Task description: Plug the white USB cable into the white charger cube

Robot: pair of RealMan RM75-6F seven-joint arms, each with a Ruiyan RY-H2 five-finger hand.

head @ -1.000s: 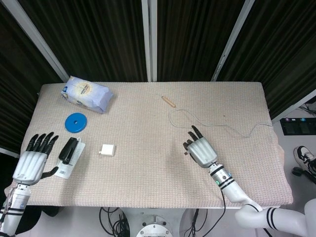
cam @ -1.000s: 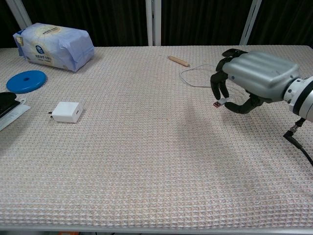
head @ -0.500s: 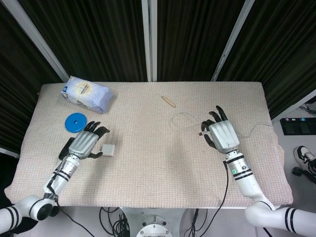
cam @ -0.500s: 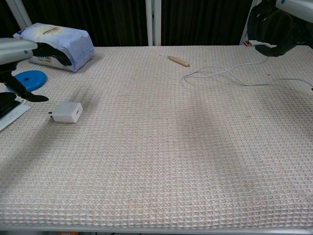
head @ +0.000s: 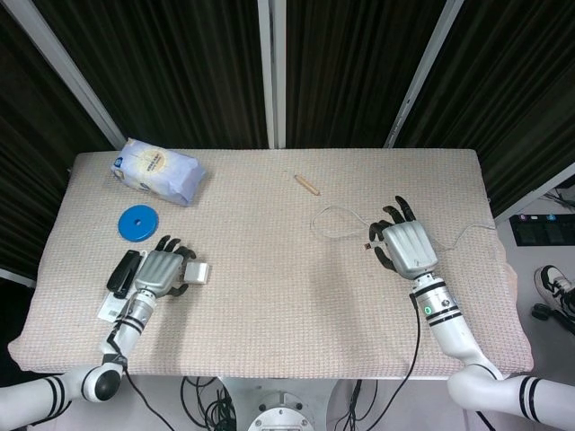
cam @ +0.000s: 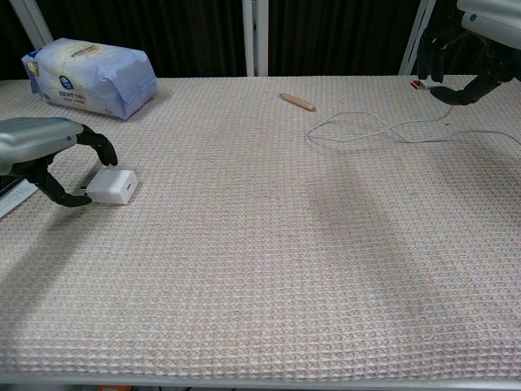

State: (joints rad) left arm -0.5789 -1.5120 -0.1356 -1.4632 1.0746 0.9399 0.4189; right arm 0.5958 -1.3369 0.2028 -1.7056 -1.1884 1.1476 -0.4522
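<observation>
The small white square charger cube [cam: 112, 186] lies flat on the beige waffle-weave table cover [cam: 244, 244], near the robot's left edge. The left hand [cam: 45, 155] arches over its near end, fingers curled down beside it; whether they already grip it I cannot tell. Well apart, on the far right, the right hand [cam: 476, 37] is raised above the table and pinches the plug end of the thin white USB cable [cam: 383, 130], whose slack loops across the cloth.

As I judge it, this is the pick-up step: plug in hand, cube not yet lifted. Next the left hand must close firmly on the cube, turn its port toward the plug, and both hands meet mid-table.

The pale blue-and-white packet [cam: 89, 65] at the far left carries print too small to read.
</observation>
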